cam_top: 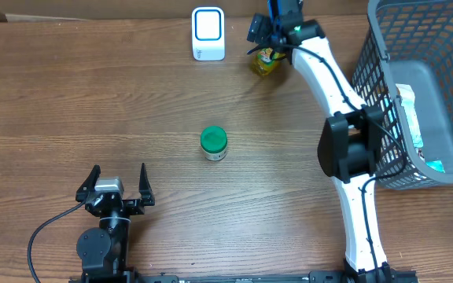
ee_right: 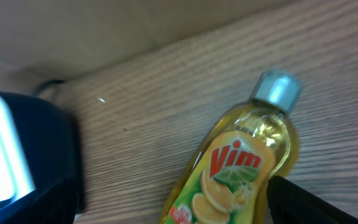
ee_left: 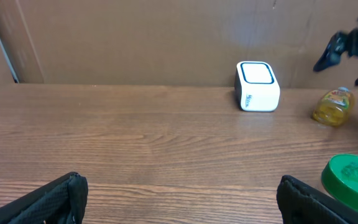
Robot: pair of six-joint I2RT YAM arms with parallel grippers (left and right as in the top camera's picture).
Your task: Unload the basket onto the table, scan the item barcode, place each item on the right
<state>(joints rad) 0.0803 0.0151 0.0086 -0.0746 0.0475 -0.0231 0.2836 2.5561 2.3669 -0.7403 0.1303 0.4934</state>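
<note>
At about one o'clock on the table [cam_top: 93, 102], seen from overhead, we find the yellow Vim bottle [cam_top: 265, 62], just to the three o'clock side of the white scanner [cam_top: 208, 34] and apart from it. The right gripper [cam_top: 271, 41] hangs directly over the bottle and hides part of it from above, so this view does not tell us how the bottle lies.

The right wrist view fills that in. The bottle rests on the wood with its grey cap pointing to about one o'clock in the frame and its lemon label facing the camera. The dark fingers [ee_right: 319, 199] sit at the two lower corners, spread wide, with the bottle between them and neither one pressing on it. We cannot find a barcode on the side that shows. The scanner fills the nine o'clock edge, blurred.

The left wrist view looks along the tabletop and gives the scanner's upright front face and the bottle tilted beside it, which the overhead flattens.

At the table's centre stands a green-lidded jar [cam_top: 213, 140], well apart from bottle and scanner; only the overhead shows it whole.

At seven o'clock sits the left gripper [cam_top: 117, 182], its jaws wide apart with nothing between them.

At three o'clock, only overhead, is a grey mesh basket [cam_top: 384, 47].
</note>
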